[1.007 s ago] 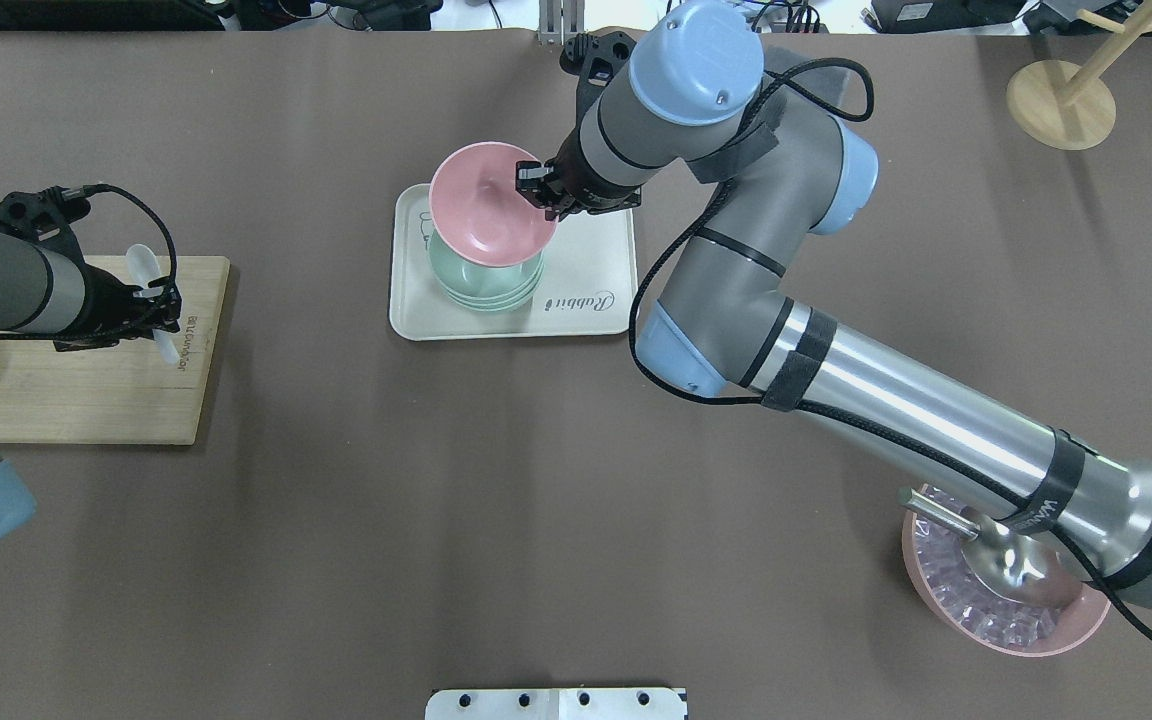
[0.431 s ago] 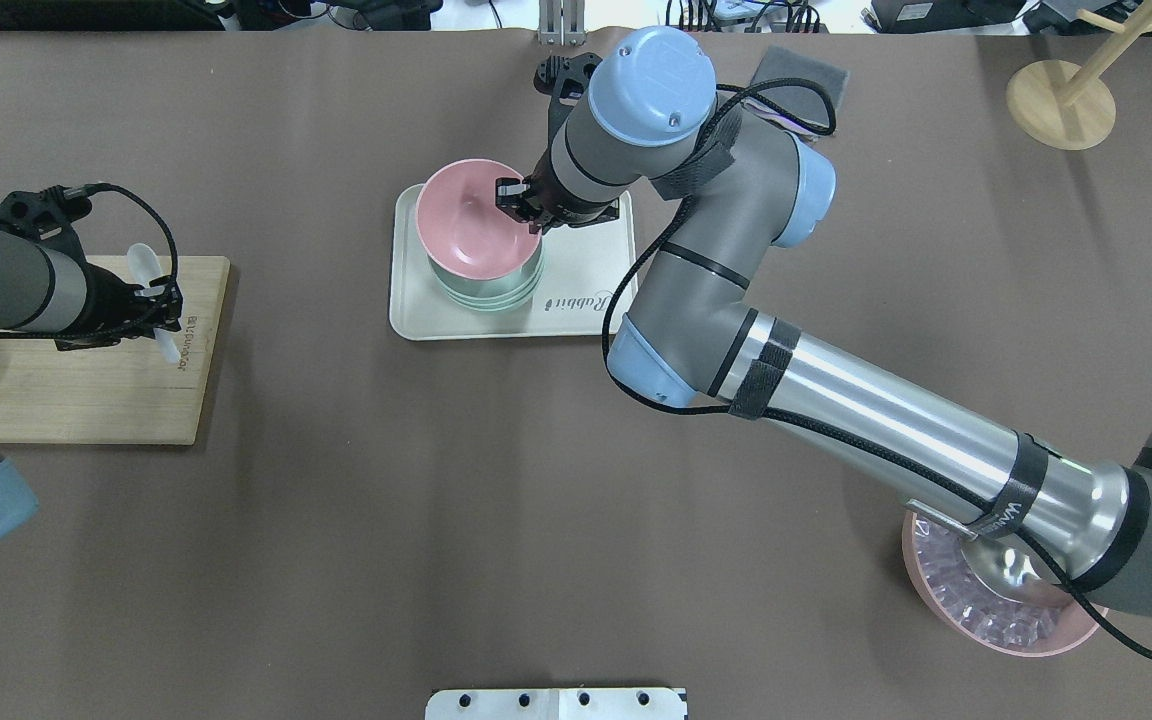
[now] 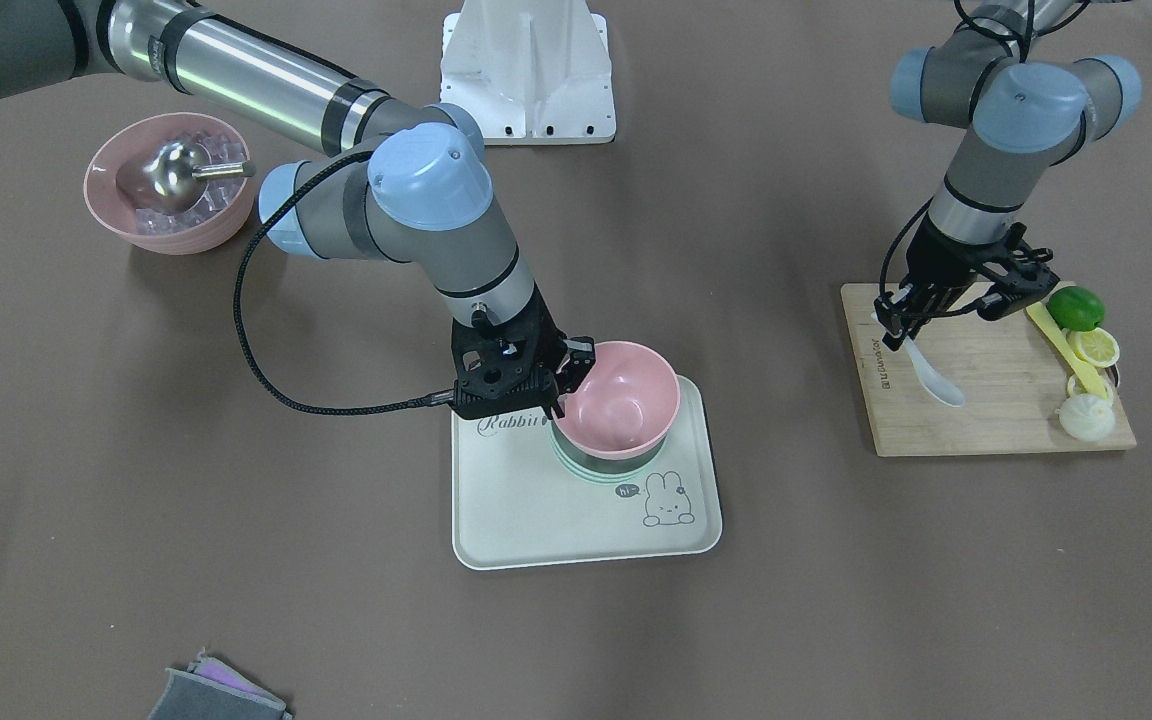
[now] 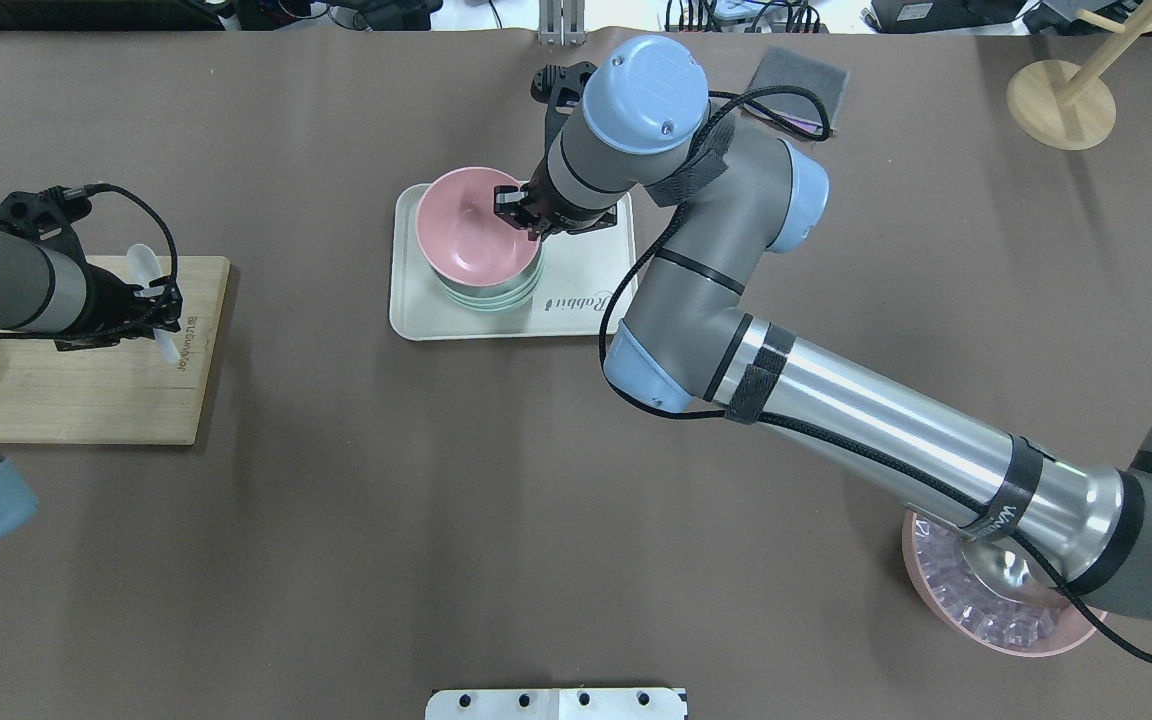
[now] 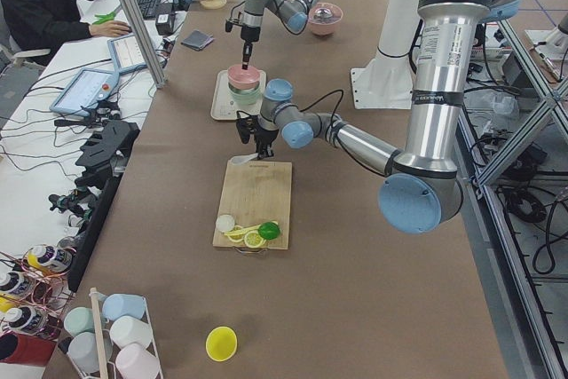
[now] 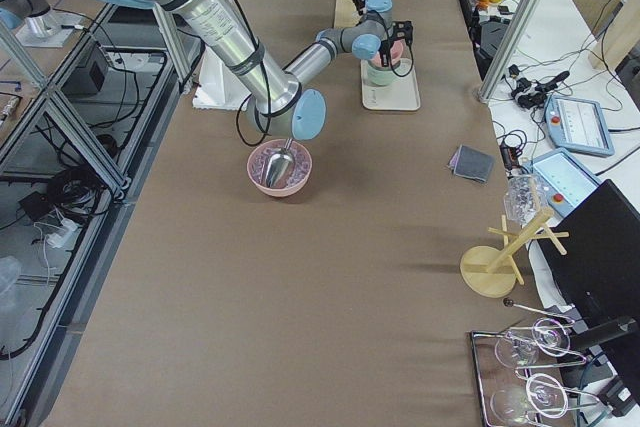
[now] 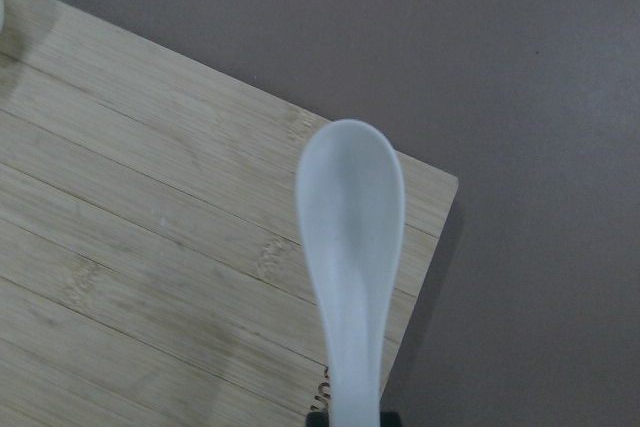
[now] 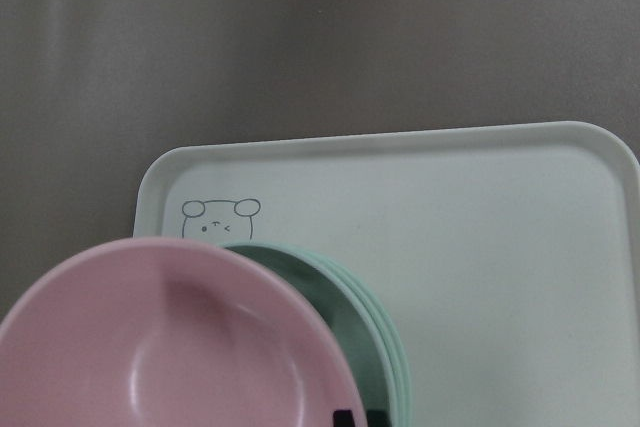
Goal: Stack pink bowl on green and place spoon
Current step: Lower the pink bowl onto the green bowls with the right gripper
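Pink bowl [image 4: 464, 238], pinched by right gripper [image 4: 522, 212], tops green bowls [image 4: 498, 298]; left gripper [image 4: 169, 308] pinches spoon [image 7: 350, 237].

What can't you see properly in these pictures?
How many green bowls: the pink bowl covers them everywhere; only rims show.
Where the left gripper holds the spoon: cut off at the left wrist view's bottom edge.
Metal scoop: mostly under the right arm in the overhead view.

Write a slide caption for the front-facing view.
Right gripper holds the pink bowl atop the mint-green bowls on the tray; left gripper grips the white spoon at the cutting board.
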Motion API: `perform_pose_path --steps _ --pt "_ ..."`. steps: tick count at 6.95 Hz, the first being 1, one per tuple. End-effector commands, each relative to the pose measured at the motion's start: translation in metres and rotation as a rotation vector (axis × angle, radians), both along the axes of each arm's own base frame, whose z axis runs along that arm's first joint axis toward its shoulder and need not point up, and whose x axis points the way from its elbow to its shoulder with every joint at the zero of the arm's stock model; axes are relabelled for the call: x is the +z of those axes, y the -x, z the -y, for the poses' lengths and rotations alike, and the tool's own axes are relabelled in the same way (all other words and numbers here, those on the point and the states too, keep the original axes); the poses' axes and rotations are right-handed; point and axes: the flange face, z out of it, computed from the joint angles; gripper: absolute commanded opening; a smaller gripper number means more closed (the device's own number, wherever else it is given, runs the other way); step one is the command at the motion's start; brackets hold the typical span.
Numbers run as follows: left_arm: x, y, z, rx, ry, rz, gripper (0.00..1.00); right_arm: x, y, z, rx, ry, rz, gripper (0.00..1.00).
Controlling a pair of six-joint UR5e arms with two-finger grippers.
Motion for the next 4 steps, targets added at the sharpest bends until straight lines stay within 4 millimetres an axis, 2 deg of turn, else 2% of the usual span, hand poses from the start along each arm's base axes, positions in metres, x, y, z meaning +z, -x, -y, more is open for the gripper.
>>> perform_pose_path --steps 1,2,4 --pt "0.0004 0.0 -0.0001 0.0 0.001 0.001 0.0 0.0081 0.0047 0.0017 0.002 -0.001 -0.018 0.15" --pt "0.0012 -0.0002 0.0 0.001 0.001 0.002 0.0 0.0108 0.0082 0.0008 0.004 0.0 -0.024 0.99" --pt "0.0002 0.0007 0.0003 0.0 -0.002 0.0 0.0 0.0071 0.0085 -0.0001 0.03 -0.018 -0.011 1.0"
